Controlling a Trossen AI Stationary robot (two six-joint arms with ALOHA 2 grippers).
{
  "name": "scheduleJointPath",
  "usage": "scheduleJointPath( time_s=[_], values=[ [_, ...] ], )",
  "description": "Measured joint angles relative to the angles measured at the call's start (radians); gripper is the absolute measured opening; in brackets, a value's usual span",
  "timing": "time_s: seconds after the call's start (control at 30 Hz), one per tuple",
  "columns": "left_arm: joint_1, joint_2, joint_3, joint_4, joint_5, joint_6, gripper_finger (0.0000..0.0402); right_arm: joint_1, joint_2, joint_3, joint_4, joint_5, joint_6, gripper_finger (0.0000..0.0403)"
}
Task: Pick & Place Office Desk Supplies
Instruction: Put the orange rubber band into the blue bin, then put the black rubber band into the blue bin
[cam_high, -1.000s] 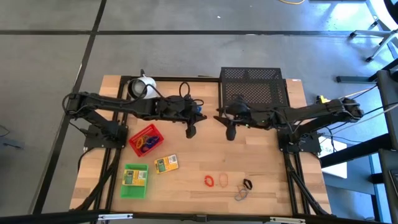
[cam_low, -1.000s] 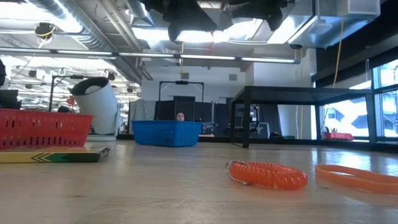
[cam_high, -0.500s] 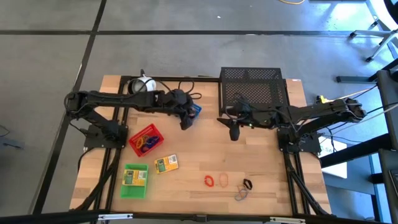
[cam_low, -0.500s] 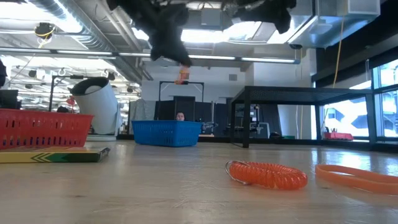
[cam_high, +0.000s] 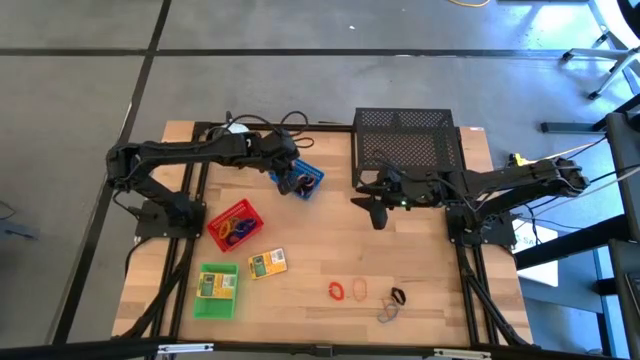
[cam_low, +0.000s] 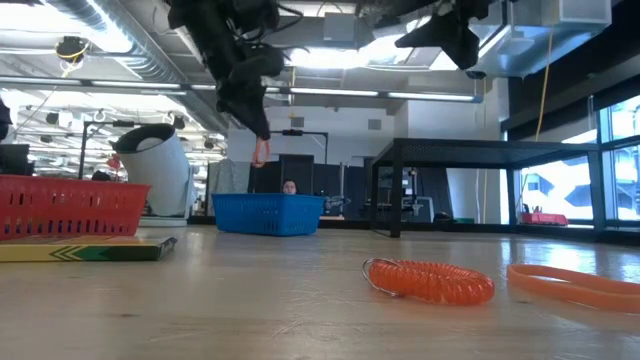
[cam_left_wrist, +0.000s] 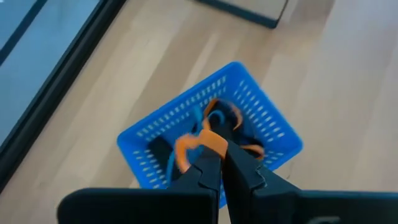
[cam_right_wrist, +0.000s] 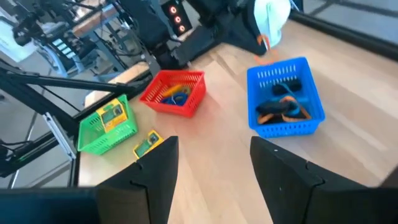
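- Two claws were over the wooden table (cam_high: 420, 270): the left claw (cam_high: 291, 184) hung above the blue tray (cam_high: 303, 180), clenched on an orange loop (cam_left_wrist: 198, 142) that dangled from its tips; in the low view the loop (cam_low: 259, 151) hung just above the tray's rim.
- The blue tray (cam_left_wrist: 211, 134) sat near the table's far edge, between the white round object (cam_low: 158, 168) and the black wire-mesh rack (cam_high: 408, 140); it already contained orange, blue and dark loops.
- The right claw (cam_high: 377, 214) hovered over bare table just in front of the rack, its fingers (cam_right_wrist: 155, 168) spread apart and holding nothing.
- The red tray (cam_high: 235, 226) lay on the left half of the table, holding blue and orange loops.
- The green tray (cam_high: 217, 291) stood nearer the front edge, with one yellow-green box (cam_high: 208, 285) inside.
- The second yellow-green box (cam_high: 267, 263) lay flat on the table between the red and green trays, slightly to their right.
- Four loops remained on the table near the front: a red coiled loop (cam_high: 337, 291), an orange band (cam_high: 358, 288) just beside it, a black loop (cam_high: 398, 296) and a grey loop (cam_high: 388, 313) close together further right.
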Motion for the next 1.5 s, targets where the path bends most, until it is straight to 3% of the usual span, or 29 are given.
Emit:
scheduleJointPath(
  time_s=[0.4,0.67,0.93,1.13,1.5],
  values=[
    [0.046,0.009,0.000,-0.035,0.036,0.010,0.0003,0.031,0.023,0.000,-0.054,0.001,0.051,0.0204],
    [0.037,0.130,0.000,-0.003,0.035,-0.028,0.0003,0.033,0.059,-0.001,-0.060,0.003,0.051,0.0204],
    [0.037,0.175,-0.001,-0.005,0.031,-0.088,0.0011,0.033,0.081,-0.001,-0.060,0.004,0.051,0.0204],
    [0.037,0.171,-0.001,0.001,0.031,-0.087,0.0043,0.033,0.093,-0.001,-0.062,0.003,0.048,0.0204],
    [0.023,0.170,-0.001,-0.007,0.043,-0.088,0.0148,0.033,0.093,-0.001,-0.063,0.003,0.048,0.0204]
  ],
)
